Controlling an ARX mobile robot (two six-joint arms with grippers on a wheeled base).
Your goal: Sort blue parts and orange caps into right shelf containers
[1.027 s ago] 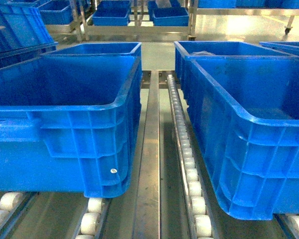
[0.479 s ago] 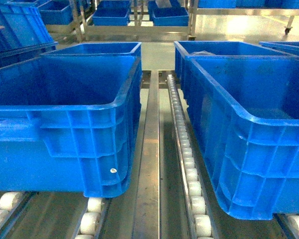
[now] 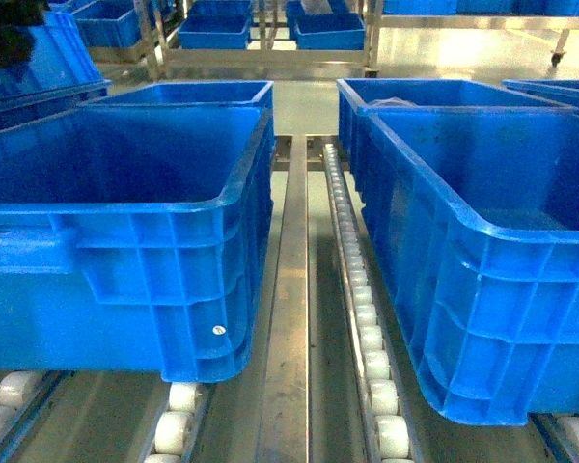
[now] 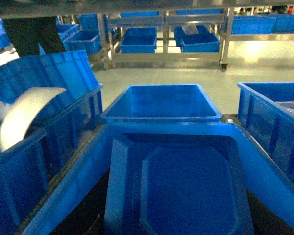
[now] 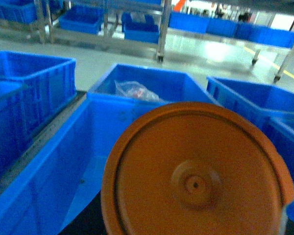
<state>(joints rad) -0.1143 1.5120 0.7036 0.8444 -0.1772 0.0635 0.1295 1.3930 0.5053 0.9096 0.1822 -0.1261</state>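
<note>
In the head view two large blue crates sit on a roller conveyor [image 3: 372,362], a steel rail running between them. The near left crate [image 3: 125,203] fills the left half, its ribbed outer wall facing the camera with a small white sticker low on the corner. The near right crate [image 3: 492,241] stands across the rail from it, well apart, its inside mostly bare. Behind each stands another blue crate, touching or just beside the near one: the far left crate [image 3: 188,94] and the far right crate [image 3: 444,96], which holds something pale and crumpled. Neither gripper shows in this view.

The left wrist view looks down over a blue part [image 4: 176,191], a flat moulded piece with a raised octagonal panel, which lies close under the camera and above the near crate's opening. The left gripper itself is out of sight, so I cannot tell whether it is apart or clamped.

In the right wrist view an orange cap [image 5: 196,176], round with a small central boss, fills the lower frame directly under the camera, over the near right crate [image 5: 49,171]. The crate behind it holds a clear plastic bag [image 5: 134,90]. The right gripper is holding the cap.
</note>
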